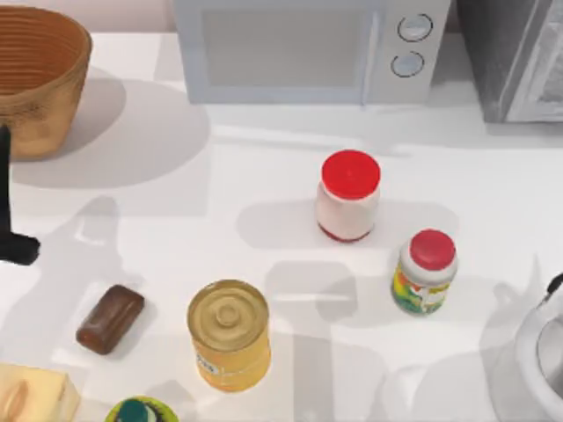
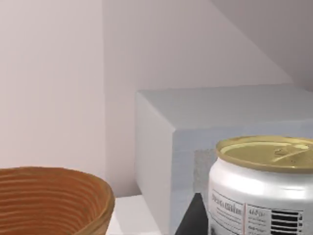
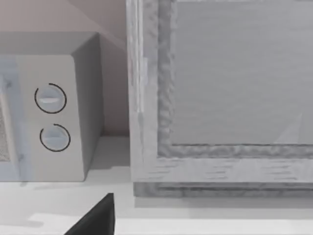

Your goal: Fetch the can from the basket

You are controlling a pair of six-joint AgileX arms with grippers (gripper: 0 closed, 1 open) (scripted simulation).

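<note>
Because the can (image 2: 261, 188) sits right in the left gripper's clenched jaws, away from the basket (image 2: 54, 200), it only needs setting down.

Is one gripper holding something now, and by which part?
The left gripper seems to hold the can by its side; a dark finger lies against its wall.
</note>
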